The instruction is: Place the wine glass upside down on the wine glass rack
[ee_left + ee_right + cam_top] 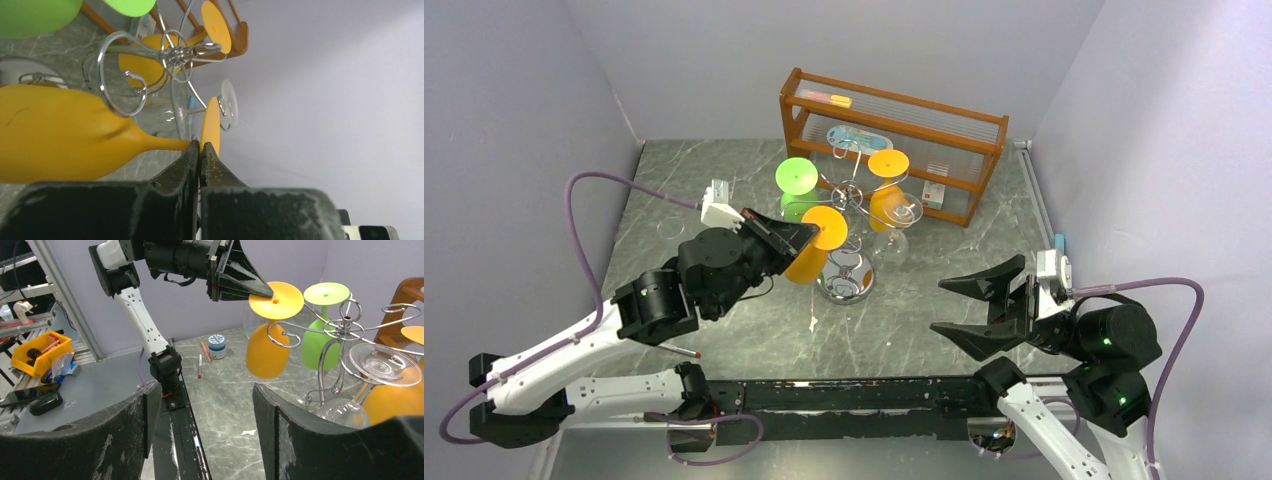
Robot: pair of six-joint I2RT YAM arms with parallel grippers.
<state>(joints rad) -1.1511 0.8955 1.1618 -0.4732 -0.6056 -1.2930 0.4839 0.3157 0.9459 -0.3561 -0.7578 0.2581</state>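
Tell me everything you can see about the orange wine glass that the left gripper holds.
The opaque orange plastic-looking wine glass hangs upside down, round foot on top, bowl below. The left gripper is shut on its stem just under the foot. A scroll arm of the silver chrome wire rack curls at its bowl; contact is unclear.

Pale lavender walls (674, 60) enclose a grey marbled worktop (944, 270). A brown wooden shelf unit (904, 100) stands at upper centre, against the back wall. Lighting even, diffuse.
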